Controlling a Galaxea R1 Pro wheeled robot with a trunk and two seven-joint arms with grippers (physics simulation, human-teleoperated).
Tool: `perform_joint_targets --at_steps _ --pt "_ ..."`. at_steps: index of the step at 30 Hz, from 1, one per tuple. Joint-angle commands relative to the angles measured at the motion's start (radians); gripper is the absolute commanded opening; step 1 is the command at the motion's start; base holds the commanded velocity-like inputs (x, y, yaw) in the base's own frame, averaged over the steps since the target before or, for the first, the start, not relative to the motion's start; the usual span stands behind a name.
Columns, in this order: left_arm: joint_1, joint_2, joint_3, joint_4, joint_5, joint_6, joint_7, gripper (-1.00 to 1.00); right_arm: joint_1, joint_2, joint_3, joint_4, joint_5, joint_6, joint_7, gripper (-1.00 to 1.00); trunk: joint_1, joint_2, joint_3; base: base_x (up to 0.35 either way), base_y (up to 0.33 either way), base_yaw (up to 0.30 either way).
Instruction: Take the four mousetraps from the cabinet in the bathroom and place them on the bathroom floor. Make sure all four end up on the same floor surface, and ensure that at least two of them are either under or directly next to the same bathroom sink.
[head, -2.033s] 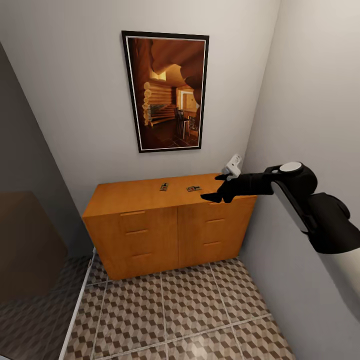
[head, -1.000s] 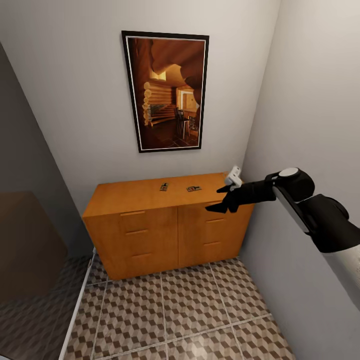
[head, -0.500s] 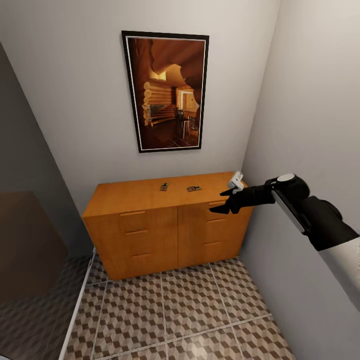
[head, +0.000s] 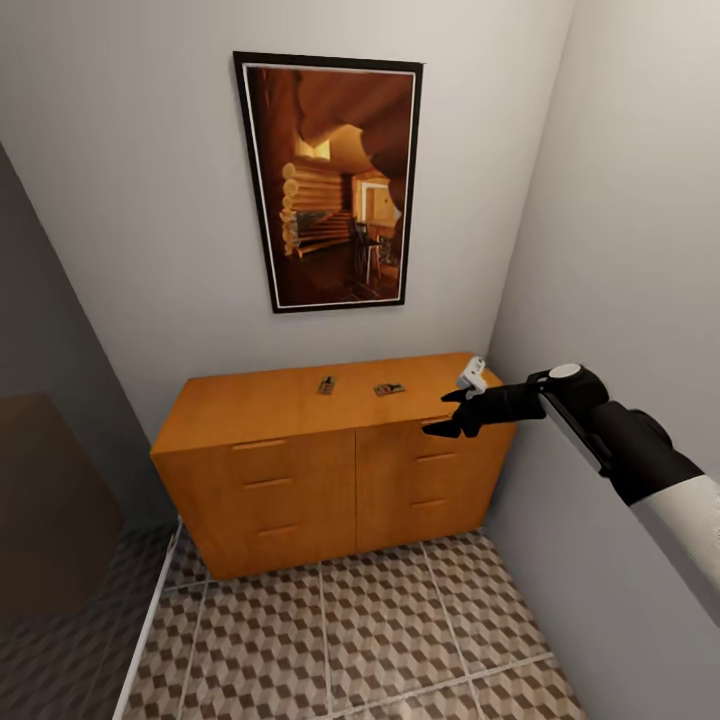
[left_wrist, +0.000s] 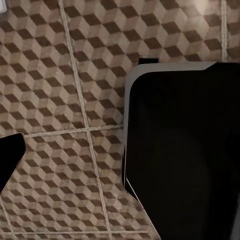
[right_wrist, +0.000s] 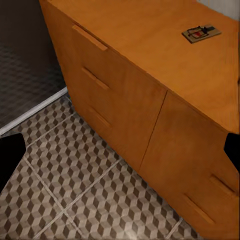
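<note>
Atop one cabinet (head: 330, 470), two mousetraps (head: 326, 385) (apart); right hand (head: 450, 412) spread.

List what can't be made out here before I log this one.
- Two mousetraps on the cabinet, head view: too small for detail; the task's other two aren't located.
- Left wrist view: a black body hides much of the bathroom floor.
</note>
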Motion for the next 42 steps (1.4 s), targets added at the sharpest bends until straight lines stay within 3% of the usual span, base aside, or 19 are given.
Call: perform_joint_targets --at_steps 1,10,26,42 --pt "-0.002 -0.001 -0.008 0.004 0.008 -0.007 0.001 1.00 -0.001 -0.001 0.009 0.002 -0.007 -0.003 -0.002 1.00 0.001 -0.002 -0.002 0.332 0.000 0.000" --pt "-0.002 -0.001 -0.008 0.004 0.008 -0.005 0.001 1.00 0.001 0.002 0.055 0.013 -0.007 -0.039 -0.001 1.00 0.001 -0.002 -0.002 0.292 0.000 0.000" --pt "-0.002 -0.001 -0.008 0.004 0.008 -0.004 0.001 1.00 0.002 0.003 0.060 0.014 -0.007 -0.042 0.000 1.00 0.001 -0.002 -0.002 0.049 0.000 0.000" --pt "0.008 -0.001 -0.008 0.005 0.008 -0.004 0.001 1.00 0.002 0.005 0.072 0.014 -0.007 -0.043 -0.001 1.00 0.001 -0.002 -0.002 0.250 0.052 0.000"
